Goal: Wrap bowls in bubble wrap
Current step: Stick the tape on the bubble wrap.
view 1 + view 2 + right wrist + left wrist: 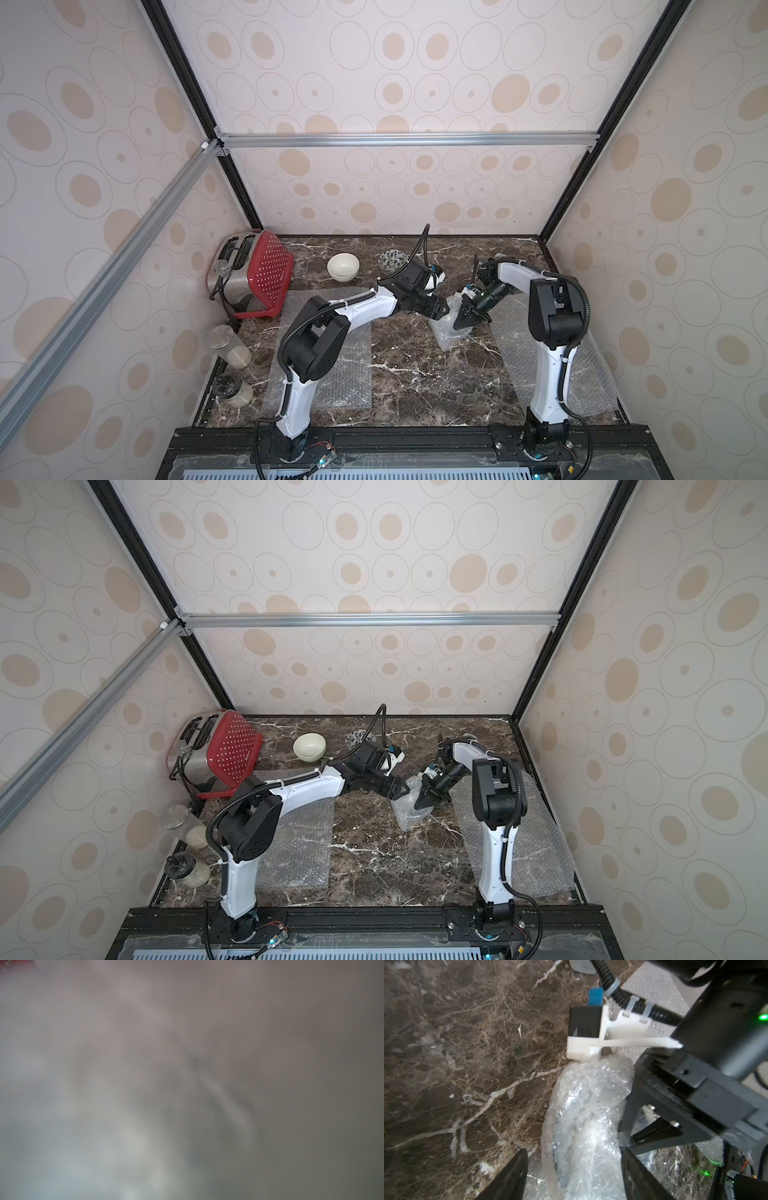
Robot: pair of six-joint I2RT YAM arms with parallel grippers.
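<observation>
One flat sheet (332,374) lies under my left arm; cream bowl (343,267) and patterned bowl (392,259) sit bare at the back of the counter (415,374). My left gripper (444,311) is spread, fingers (512,1176) either side of the bubble wrap bundle (587,1115) mid-counter, not clamping. My right gripper (460,326) is pressed together, pinching the bundle's right side. Right wrist view is just fog. A second flat sheet (590,374) lies under my right arm.
</observation>
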